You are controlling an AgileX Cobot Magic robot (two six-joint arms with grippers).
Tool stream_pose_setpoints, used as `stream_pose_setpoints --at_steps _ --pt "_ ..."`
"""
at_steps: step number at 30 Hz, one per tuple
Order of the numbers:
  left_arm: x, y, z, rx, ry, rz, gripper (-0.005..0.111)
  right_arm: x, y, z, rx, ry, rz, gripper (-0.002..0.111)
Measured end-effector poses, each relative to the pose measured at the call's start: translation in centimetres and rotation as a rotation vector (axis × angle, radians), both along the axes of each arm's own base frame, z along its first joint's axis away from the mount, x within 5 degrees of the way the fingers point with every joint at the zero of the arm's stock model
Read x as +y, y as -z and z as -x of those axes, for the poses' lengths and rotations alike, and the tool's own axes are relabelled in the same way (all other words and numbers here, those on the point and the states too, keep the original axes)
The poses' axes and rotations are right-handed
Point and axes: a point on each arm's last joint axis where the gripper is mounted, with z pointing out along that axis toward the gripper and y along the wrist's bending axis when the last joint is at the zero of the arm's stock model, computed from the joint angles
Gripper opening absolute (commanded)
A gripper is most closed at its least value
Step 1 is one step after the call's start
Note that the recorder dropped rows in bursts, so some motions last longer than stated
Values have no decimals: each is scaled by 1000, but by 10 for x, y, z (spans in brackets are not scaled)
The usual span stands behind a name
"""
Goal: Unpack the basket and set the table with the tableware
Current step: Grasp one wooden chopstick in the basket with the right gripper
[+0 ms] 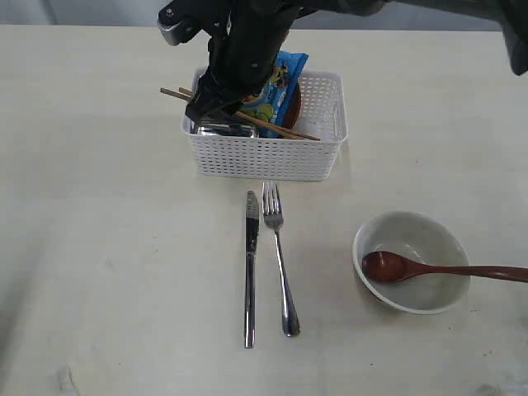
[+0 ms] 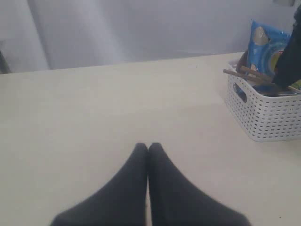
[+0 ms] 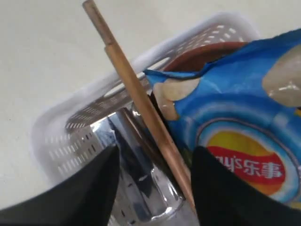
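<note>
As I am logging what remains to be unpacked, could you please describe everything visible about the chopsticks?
The chopsticks are two plain, light-brown wooden sticks lying side by side. They slant across the white basket, one end jutting out over its rim, passing above the shiny steel cup and beside the blue chip bag. The right gripper straddles them with open jaws; contact cannot be told.
</note>
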Motion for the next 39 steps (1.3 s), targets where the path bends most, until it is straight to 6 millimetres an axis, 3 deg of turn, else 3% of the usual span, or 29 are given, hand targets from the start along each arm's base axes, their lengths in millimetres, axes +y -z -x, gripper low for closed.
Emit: stream_pose_setpoints --at_steps 11,18,32,39 --pt "0 0 0 0 0 0 0 5 7 -6 -35 2 -29 44" --pt "0 0 0 0 0 0 0 6 18 -8 -31 -16 -4 0" --pt "0 0 0 0 0 0 0 3 15 -4 -22 -88 49 0" --pt "0 0 0 0 0 0 0 -6 -32 2 -128 -139 37 0"
